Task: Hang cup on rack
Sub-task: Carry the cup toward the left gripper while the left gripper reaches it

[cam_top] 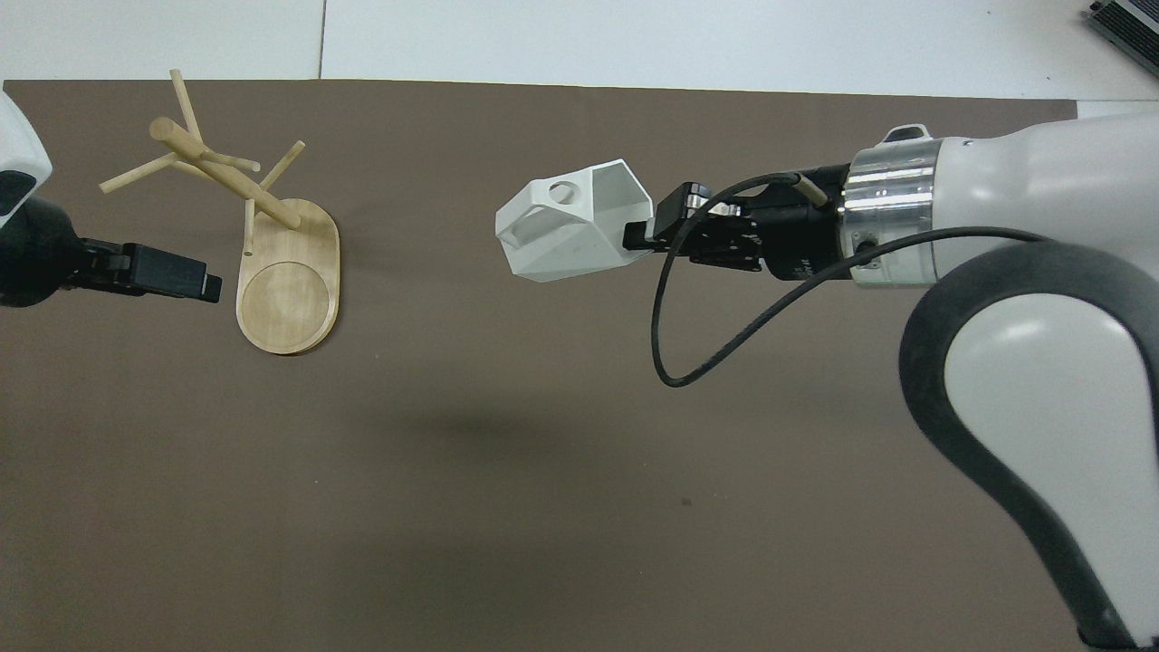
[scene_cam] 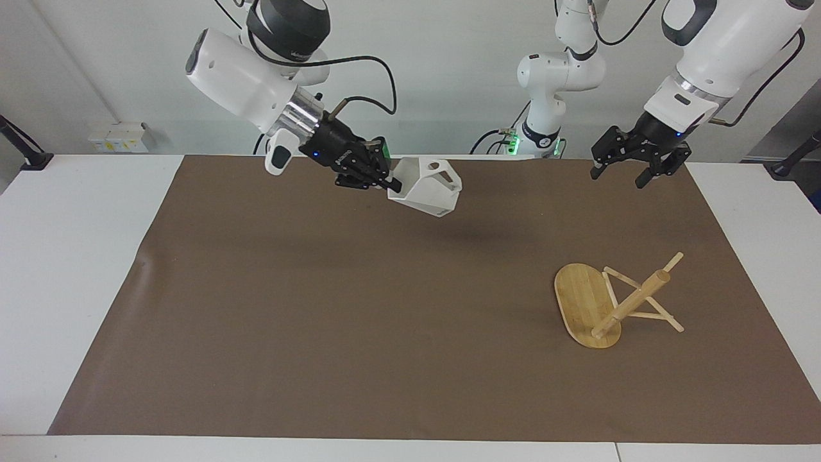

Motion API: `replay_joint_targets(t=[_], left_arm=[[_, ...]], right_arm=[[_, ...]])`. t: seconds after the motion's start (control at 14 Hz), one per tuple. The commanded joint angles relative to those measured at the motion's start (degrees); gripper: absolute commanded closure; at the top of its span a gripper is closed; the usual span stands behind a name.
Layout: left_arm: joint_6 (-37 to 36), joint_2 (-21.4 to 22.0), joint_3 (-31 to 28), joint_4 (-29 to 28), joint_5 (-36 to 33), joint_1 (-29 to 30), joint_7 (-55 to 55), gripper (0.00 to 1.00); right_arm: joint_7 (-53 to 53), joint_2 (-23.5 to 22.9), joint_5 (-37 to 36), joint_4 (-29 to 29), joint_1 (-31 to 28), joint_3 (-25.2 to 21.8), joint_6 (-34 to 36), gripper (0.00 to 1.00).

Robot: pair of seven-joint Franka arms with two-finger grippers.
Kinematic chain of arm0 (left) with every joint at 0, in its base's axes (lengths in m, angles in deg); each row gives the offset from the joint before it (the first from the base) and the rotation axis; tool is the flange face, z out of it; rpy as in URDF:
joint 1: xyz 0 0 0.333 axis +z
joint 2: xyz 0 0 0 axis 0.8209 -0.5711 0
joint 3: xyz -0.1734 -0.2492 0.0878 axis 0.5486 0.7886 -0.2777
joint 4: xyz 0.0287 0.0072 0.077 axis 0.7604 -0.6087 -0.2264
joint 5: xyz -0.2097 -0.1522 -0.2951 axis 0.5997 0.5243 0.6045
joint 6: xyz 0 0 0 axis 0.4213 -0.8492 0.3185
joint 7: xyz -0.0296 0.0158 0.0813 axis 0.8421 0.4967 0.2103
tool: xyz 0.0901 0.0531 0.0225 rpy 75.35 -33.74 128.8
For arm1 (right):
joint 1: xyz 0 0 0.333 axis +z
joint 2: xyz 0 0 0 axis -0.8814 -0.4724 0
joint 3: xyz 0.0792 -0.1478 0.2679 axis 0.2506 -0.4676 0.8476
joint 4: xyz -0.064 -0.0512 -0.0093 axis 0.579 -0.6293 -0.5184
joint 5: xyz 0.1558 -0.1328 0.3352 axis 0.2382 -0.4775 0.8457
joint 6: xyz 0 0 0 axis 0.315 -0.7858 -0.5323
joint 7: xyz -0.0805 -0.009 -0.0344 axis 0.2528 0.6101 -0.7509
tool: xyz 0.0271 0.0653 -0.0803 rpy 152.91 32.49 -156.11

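Starting at the working end, we list the right gripper [scene_cam: 392, 184], clamped on the rim of the cup [scene_cam: 428, 188] and holding it in the air over the middle of the brown mat [scene_cam: 359, 308], along the mat's edge by the robots' bases. The cup is white and faceted; we record it tipped on its side, its open mouth turned toward the gripper and its blocky handle with the round hole uppermost. In the overhead view the same gripper [cam_top: 639, 235] grips the cup [cam_top: 566, 234] at the wall next to the mouth, and a black cable [cam_top: 675, 326] loops below the wrist. Next we list the left gripper [scene_cam: 625, 173], empty, its fingers spread apart, raised over the mat's corner at the left arm's end of the table. Last we enter the rack [scene_cam: 612, 307], a bamboo mug tree standing on the mat toward the left arm's end, well apart from the cup, its oval base [cam_top: 288, 292] flat on the mat and no cup on its pegs.
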State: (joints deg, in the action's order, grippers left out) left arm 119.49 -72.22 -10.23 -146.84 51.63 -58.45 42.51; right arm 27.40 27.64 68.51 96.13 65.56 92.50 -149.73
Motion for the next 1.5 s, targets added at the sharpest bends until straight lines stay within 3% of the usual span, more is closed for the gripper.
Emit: replay_joint_targets(t=[0.0,0.21,0.57,0.85,1.07,1.42], left_arm=[[2.50,2.13,-0.42,-2.92,2.16,-2.00,7.89,0.00],[4.34,2.21,-0.50,-4.15,4.45,-2.26,23.49,0.00],[9.25,5.20,-0.50,-12.13,11.82,-2.18,48.80,0.00],[10.59,6.08,-0.50,-14.53,14.38,-2.09,62.91,0.00],[12.16,4.33,-0.59,-14.35,15.78,-1.47,75.11,0.00],[12.17,0.21,-0.68,-12.78,20.87,-0.51,82.52,0.00]], right_arm=[[1.90,-0.25,3.39,1.83,-0.50,4.09,-5.13,1.00],[2.08,-1.66,4.18,3.32,-0.50,8.74,-10.22,1.00],[2.25,-5.52,11.90,4.30,-0.41,18.50,-27.62,1.00],[2.34,-6.06,13.41,4.30,0.47,19.31,-29.76,1.00],[2.43,-6.06,13.41,4.12,0.47,19.22,-29.84,1.00],[2.52,-6.06,13.41,4.12,0.82,19.30,-31.07,1.00]])
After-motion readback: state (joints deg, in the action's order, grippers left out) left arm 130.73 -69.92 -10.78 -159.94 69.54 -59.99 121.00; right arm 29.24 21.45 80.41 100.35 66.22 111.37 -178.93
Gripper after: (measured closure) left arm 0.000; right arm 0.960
